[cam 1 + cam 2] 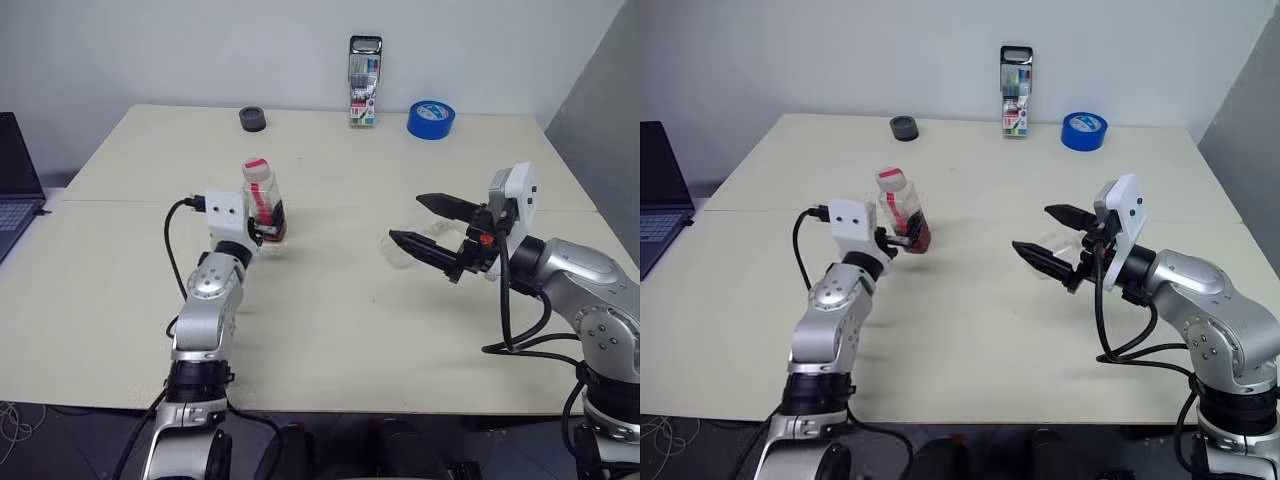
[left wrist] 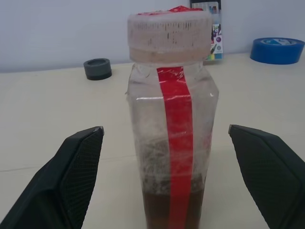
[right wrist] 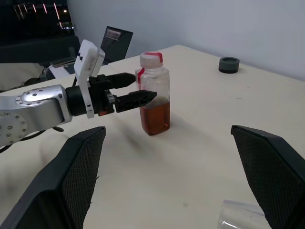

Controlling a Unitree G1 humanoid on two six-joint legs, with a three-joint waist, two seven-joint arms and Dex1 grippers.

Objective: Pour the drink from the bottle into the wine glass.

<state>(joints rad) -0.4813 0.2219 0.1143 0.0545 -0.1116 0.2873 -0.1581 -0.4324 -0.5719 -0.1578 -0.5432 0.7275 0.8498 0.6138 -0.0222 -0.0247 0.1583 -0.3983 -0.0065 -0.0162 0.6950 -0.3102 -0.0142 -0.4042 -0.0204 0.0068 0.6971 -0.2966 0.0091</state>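
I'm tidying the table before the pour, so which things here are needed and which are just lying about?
Needed: bottle with its drink, wine glass, left pincer, right pincer.
Lying about: blue tape roll, grey ring, pen pack, laptop.

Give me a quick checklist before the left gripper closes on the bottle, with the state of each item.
1. Left gripper open, a finger on each side of the bottle: ok.
2. Bottle upright on the table: ok.
3. Cap off for pouring: not ok, still on.
4. Drink in the bottle: ok, lower part filled.
5. Right gripper open clear of the wine glass: ok.
6. Wine glass upright: not ok, lying on its side.
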